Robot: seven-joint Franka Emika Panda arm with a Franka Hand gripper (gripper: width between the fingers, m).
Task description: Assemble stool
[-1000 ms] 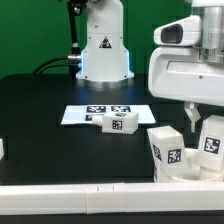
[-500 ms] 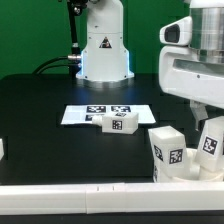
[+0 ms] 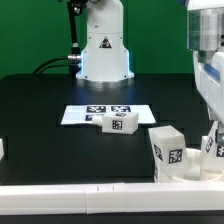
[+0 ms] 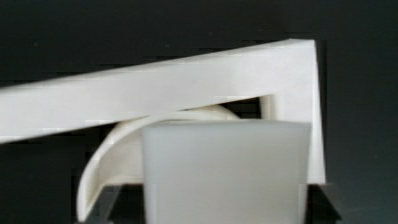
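My gripper [image 3: 214, 138] is at the exterior view's right edge, shut on a white stool leg [image 3: 221, 146] with a tag. In the wrist view the leg [image 4: 222, 170] fills the gap between the dark fingers [image 4: 118, 200]. The seat's curved white wall [image 4: 121, 150] shows just behind the leg. In the exterior view another leg, with tags on its side, stands in the seat right beside the held leg, near the front rail. Another tagged leg [image 3: 120, 122] lies on the near edge of the marker board [image 3: 85, 114].
A long white border rail [image 3: 100, 190] runs along the front. Its corner [image 4: 294, 75] shows in the wrist view, close around the seat. The robot base [image 3: 104, 50] stands at the back. A small white part [image 3: 2, 148] sits at the exterior view's left edge.
The gripper has turned in place. The held leg is still at the same height, beside the leg in the seat. The other parts have not moved.
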